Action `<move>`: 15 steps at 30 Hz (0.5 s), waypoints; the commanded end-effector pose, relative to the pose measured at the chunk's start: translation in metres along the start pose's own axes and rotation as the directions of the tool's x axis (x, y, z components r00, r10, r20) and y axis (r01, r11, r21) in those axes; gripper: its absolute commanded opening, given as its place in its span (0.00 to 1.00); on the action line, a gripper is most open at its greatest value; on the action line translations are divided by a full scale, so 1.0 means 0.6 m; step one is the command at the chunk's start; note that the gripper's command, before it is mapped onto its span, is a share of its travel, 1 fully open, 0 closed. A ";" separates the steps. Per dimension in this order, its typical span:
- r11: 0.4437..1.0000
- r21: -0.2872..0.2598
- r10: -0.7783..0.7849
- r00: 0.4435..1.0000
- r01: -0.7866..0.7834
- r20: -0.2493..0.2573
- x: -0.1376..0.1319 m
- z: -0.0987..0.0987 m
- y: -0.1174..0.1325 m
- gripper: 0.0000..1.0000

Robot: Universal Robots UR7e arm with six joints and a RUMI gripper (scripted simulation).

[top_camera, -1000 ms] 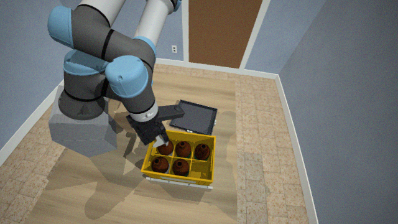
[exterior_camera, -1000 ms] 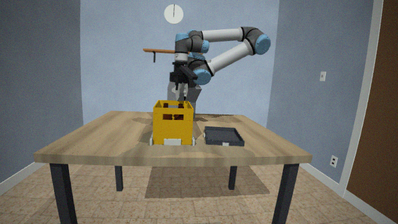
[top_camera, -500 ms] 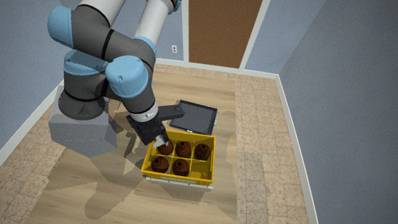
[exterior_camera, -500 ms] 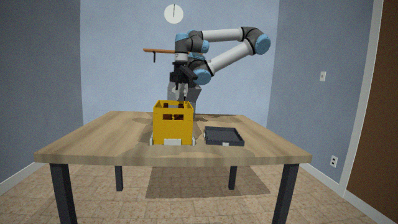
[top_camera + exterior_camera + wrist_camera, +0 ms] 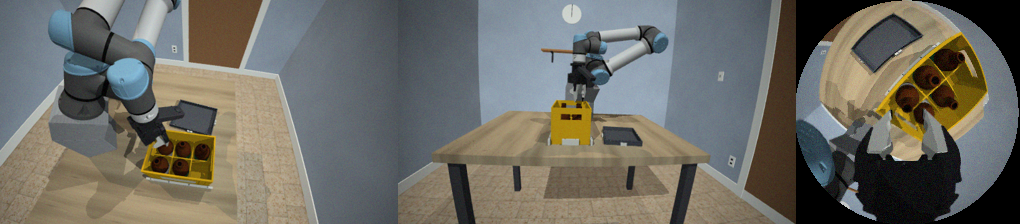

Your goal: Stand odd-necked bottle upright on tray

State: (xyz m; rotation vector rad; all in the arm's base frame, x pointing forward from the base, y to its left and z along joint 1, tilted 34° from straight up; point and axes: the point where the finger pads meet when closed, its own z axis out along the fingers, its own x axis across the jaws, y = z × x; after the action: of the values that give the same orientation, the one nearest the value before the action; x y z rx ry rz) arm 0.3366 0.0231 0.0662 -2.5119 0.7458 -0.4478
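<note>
The yellow crate (image 5: 202, 180) (image 5: 570, 130) (image 5: 968, 106) holds five brown bottles. The back row, nearest the tray, has a left bottle (image 5: 165, 149) (image 5: 906, 96), a middle bottle (image 5: 183, 150) (image 5: 925, 76) and a right bottle (image 5: 202, 152) (image 5: 947, 59). The front row has a left bottle (image 5: 160, 165) and a middle bottle (image 5: 180, 168) (image 5: 944, 94); its right compartment is empty. I cannot tell which neck differs. My gripper (image 5: 163, 144) (image 5: 579, 99) (image 5: 907, 109) is partly open and empty, above the crate's back-left corner, partly hiding that bottle. The dark tray (image 5: 199, 118) (image 5: 620, 135) (image 5: 886, 44) is empty.
The tray lies just behind the crate in the top view. White strips (image 5: 178, 183) (image 5: 570, 142) run along the crate's foot. The crate's walls and dividers stand around the bottles. The robot's grey base block (image 5: 81, 134) stands left of the crate.
</note>
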 end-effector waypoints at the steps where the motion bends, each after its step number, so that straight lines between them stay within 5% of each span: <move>1: 1.000 -0.001 0.000 1.000 0.000 0.000 0.001 0.006 0.000 0.38; 15: 1.000 -0.001 0.000 1.000 0.000 0.000 0.001 0.030 0.000 0.38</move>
State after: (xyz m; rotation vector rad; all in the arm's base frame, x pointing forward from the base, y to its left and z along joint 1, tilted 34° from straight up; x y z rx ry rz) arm 0.3429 0.0287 0.0534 -2.5110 0.7455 -0.4489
